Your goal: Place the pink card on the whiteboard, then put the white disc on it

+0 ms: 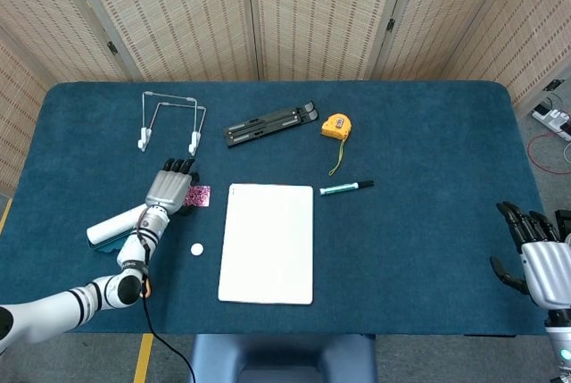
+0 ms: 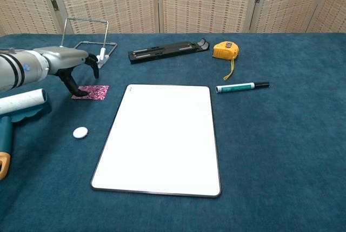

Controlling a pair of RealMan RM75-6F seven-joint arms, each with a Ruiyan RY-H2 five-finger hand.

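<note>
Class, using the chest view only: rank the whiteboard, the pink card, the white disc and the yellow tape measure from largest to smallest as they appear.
1. whiteboard
2. pink card, partly hidden under the left hand
3. yellow tape measure, close to the card in size, so unsure
4. white disc
</note>
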